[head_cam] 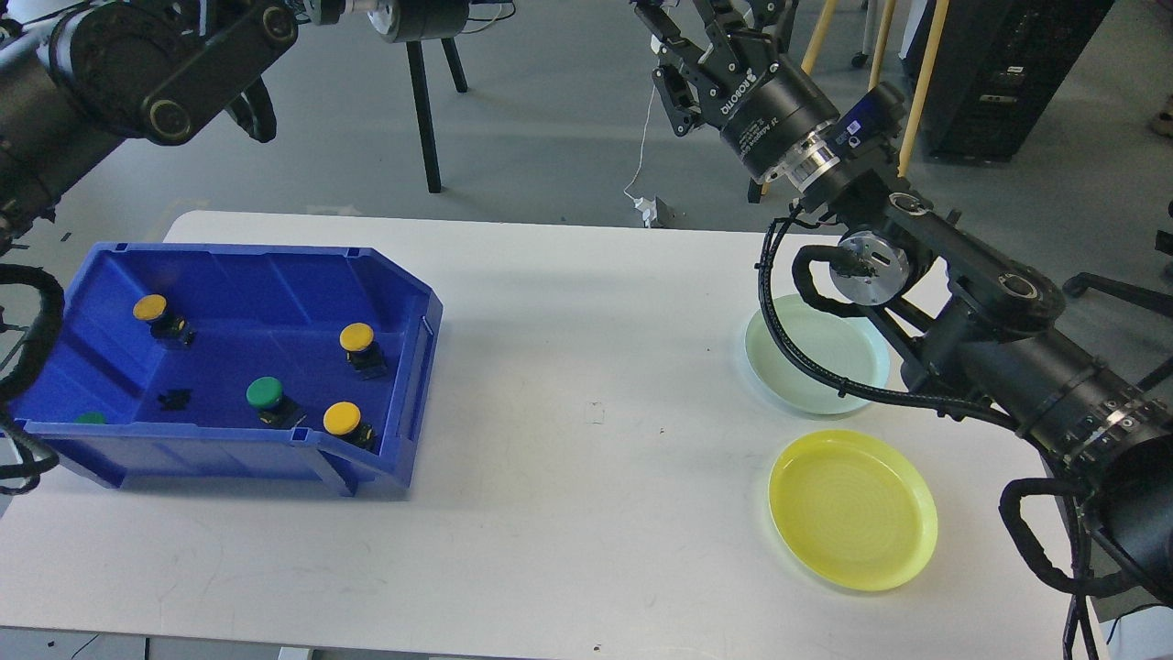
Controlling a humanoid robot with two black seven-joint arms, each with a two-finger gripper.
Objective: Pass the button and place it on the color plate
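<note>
While nothing's been picked yet, both plates sit bare on the white table (568,495): yellow plate (852,511) nearest, front right, pale green plate (816,356) just behind it, partly under the right arm's cabling. Over on the left, the blue bin (220,367) holds the buttons: yellow button (342,418) near the front wall, green button (264,393) beside it, another yellow one (356,337) further back, a third (149,307) toward the far left corner, plus a bit of green peeking at the front left edge. So step in hand looks like the very start, i.e. first pick. Next move prob needs the left arm to drop into the bin, grab one button, hand it across to the right side, then set it on the matching colour plate. Right gripper (696,37) is held high beyond the table's far edge, fingers spread apart, holding nothing. Left gripper isn't visible, only its thick links at top left, so can't tell its state.
</note>
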